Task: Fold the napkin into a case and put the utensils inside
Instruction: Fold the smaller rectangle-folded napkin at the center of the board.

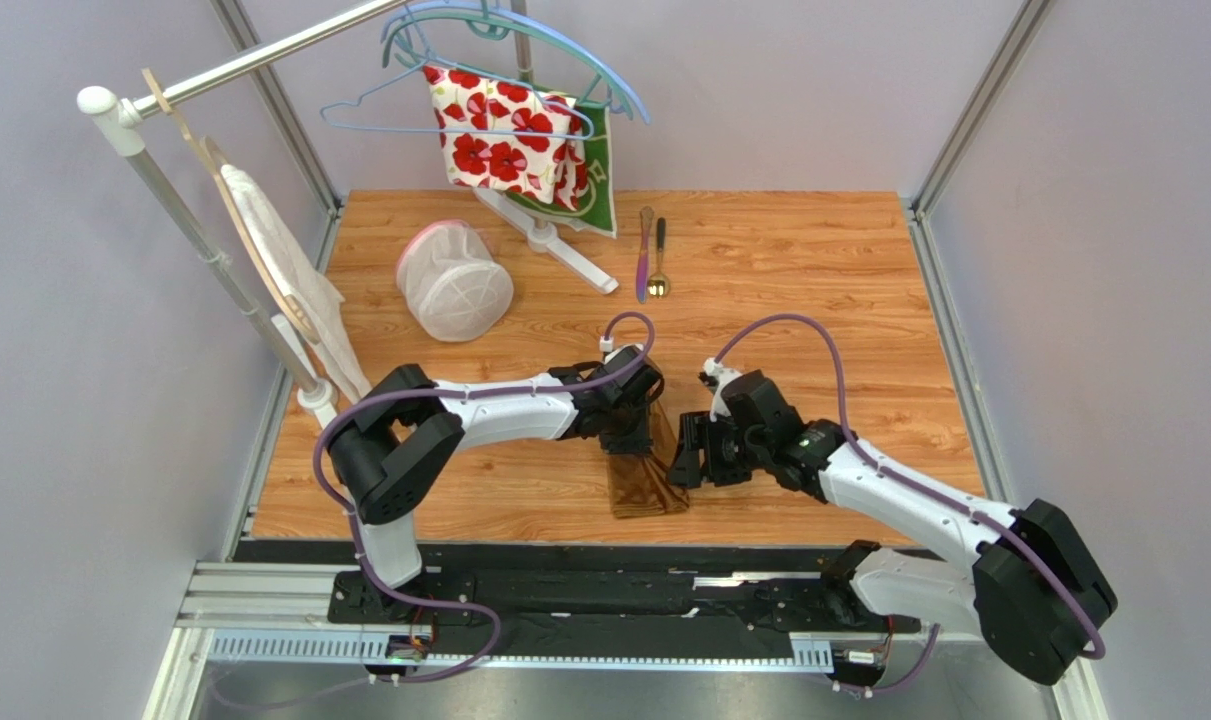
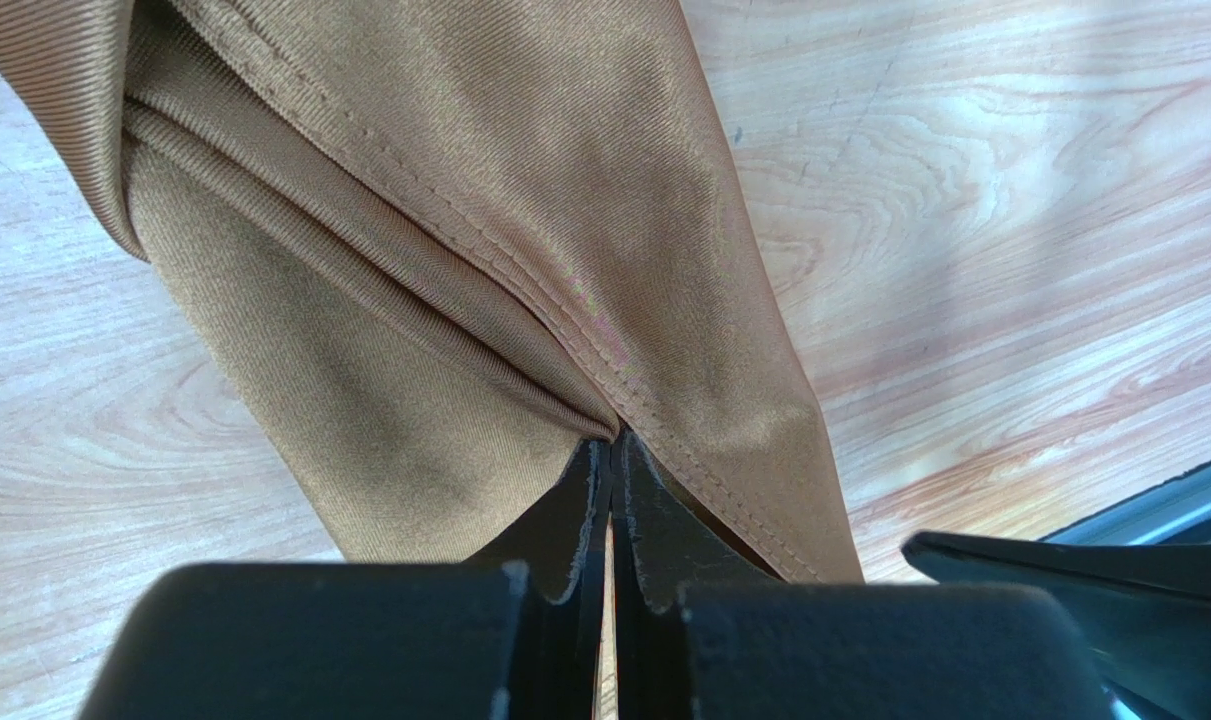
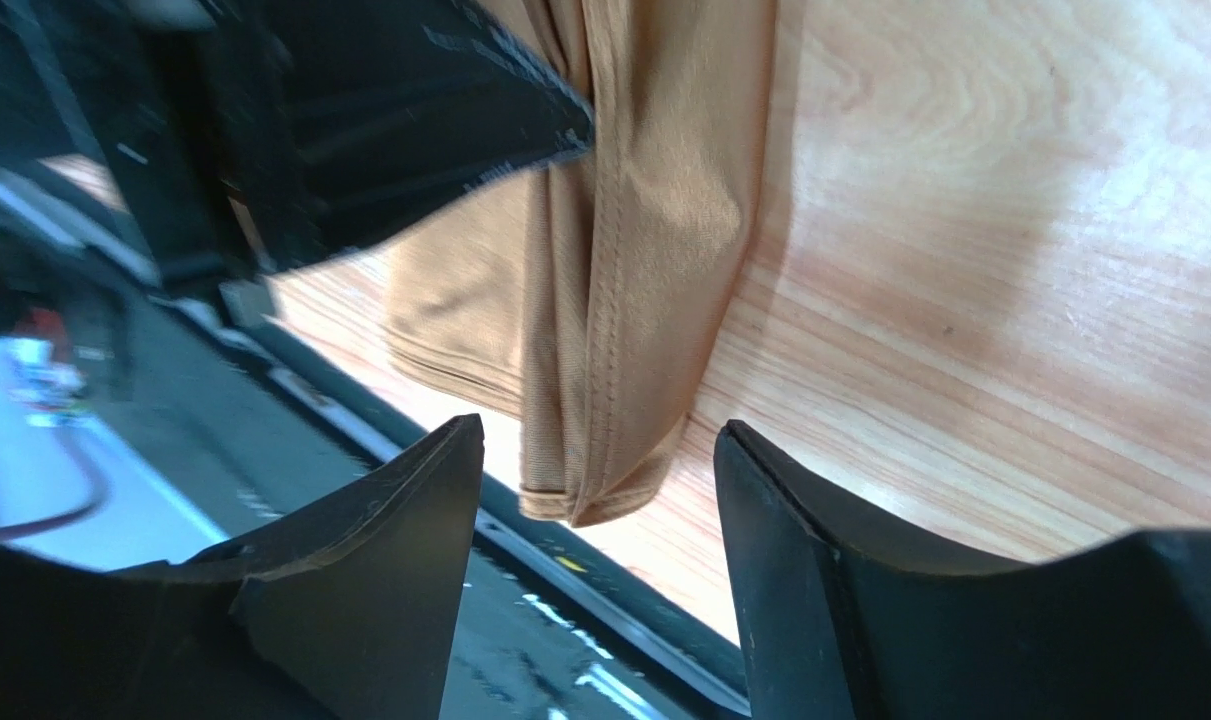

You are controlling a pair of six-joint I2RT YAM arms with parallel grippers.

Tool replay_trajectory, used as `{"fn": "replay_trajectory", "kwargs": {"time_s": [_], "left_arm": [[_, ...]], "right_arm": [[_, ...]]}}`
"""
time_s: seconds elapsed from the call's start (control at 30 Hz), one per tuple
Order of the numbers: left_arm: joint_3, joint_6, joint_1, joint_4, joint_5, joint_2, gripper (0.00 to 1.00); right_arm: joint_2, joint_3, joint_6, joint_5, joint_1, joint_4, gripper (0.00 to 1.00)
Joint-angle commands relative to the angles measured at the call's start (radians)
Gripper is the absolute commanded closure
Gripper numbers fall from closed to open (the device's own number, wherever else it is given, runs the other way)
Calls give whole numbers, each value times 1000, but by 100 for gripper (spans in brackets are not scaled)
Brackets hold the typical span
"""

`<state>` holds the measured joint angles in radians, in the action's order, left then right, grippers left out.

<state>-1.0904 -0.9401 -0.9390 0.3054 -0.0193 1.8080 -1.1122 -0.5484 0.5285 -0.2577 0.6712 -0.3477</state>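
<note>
left gripper (image 2: 611, 450) pinched closed, arm reaching inward | right gripper (image 3: 599, 432) jaws apart

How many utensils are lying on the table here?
2: a purple-pink knife and a gold-bowled spoon, side by side near the far edge of the table. None appears hidden.

Top cam: fixed high above & behind the arm bases, tilted down and fwd, far enough to take in the whole desk (image 1: 807, 285) w/ both arms. Left wrist cam: rides behind the left end effector (image 2: 611, 458), looks along its fingers, v. close to the napkin (image 2: 461, 255), desk grain behind. Right wrist cam: looks out between the right end effector (image 3: 599, 443) fingers, close too, angled toward the desk's near edge. Both wrist views share the napkin & that edge; top view holds the same spot at bottom centre.
</note>
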Motion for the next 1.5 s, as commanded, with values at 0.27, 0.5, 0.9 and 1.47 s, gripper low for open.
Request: {"fn": "replay_trajectory", "kwargs": {"time_s": [0.27,0.5,0.9,1.47], "left_arm": [[4,-12,12,-54,42,-47,98],[-5,-12,16,-49,50,-44,98],[-16,-34,25,-43,74,-44,98],[34,-49,49,-100,104,-76,98]], "right_arm": [[-84,-97,-119,256,185,3,36],[-164,-151,-159,295,237,0,36],[-227,-222,-197,505,373,-77,45],[-67,-68,-183,466,375,67,34]]}}
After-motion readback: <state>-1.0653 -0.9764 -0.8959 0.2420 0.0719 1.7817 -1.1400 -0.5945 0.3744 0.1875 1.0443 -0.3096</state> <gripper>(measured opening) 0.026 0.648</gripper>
